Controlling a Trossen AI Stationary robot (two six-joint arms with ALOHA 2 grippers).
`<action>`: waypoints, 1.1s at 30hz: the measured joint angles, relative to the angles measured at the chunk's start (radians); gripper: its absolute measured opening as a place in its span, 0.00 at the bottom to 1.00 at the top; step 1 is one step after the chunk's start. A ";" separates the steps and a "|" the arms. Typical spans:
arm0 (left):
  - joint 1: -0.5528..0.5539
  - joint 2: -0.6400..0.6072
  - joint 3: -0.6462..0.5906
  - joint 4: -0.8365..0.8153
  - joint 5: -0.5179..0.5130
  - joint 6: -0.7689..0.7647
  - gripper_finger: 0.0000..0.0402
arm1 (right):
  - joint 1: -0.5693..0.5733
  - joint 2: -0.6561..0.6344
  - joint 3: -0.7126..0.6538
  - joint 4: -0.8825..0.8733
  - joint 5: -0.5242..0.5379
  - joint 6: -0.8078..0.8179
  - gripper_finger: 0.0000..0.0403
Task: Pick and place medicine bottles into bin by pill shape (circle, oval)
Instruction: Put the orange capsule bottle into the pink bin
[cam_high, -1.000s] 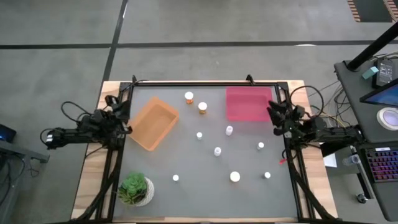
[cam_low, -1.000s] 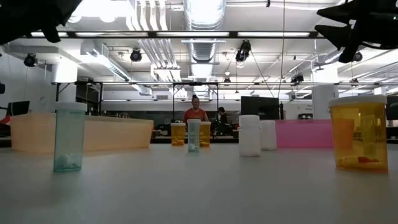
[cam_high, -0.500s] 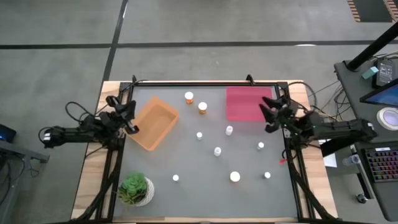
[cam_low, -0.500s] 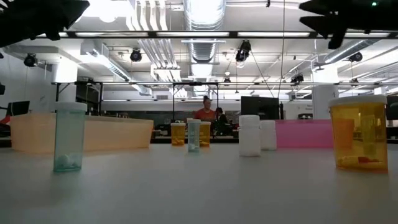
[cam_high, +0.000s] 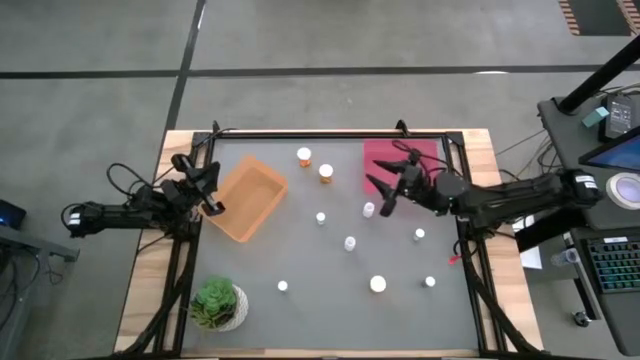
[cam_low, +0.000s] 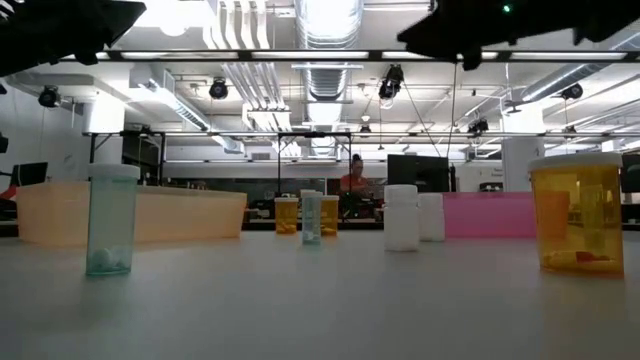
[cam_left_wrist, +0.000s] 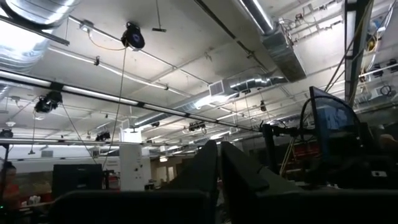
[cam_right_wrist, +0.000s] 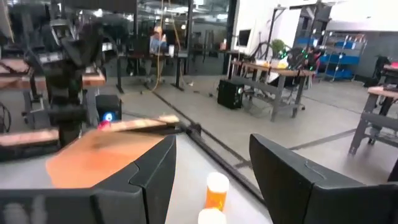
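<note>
Right claw (cam_high: 383, 194) is extended over the table (cam_high: 300, 255), fingers spread apart and empty, its tips at the front corner of the pink bin (cam_high: 400, 164). A white-capped bottle (cam_high: 369, 209) stands on the table just beside that claw, not touching it. Ahead of it, two orange bottles (cam_high: 326, 172) stand near the table's far edge; the right wrist view shows one orange bottle (cam_right_wrist: 216, 190) between the parted fingers, farther off, with a white cap (cam_right_wrist: 211, 216) nearer. Beyond these lies the orange bin (cam_high: 246, 197). Further small bottles stand apart from the right claw: one (cam_high: 321, 217) toward the table centre, one (cam_high: 350, 243) nearer the front, one (cam_high: 419, 234) beside the right arm, and three (cam_high: 378, 284) along the front part of the table.

Left claw (cam_high: 208, 188) sits at the left table edge, well above the orange bin's near wall; the left wrist view shows its fingers (cam_left_wrist: 205, 168) drawn close together, holding nothing.

A potted plant (cam_high: 218, 303) stands at the front left corner, well away from both claws. A person (cam_low: 355, 178) is visible in the room behind.
</note>
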 joint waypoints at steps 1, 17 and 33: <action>0.000 0.001 0.000 0.001 0.000 0.000 0.01 | 0.000 0.027 0.018 -0.006 0.000 -0.007 0.49; 0.000 0.001 0.000 -0.001 -0.010 0.000 0.01 | -0.038 0.366 0.377 -0.252 -0.086 -0.044 0.49; 0.000 0.002 0.000 -0.002 -0.023 0.000 0.01 | -0.082 0.628 0.759 -0.861 -0.446 0.020 0.49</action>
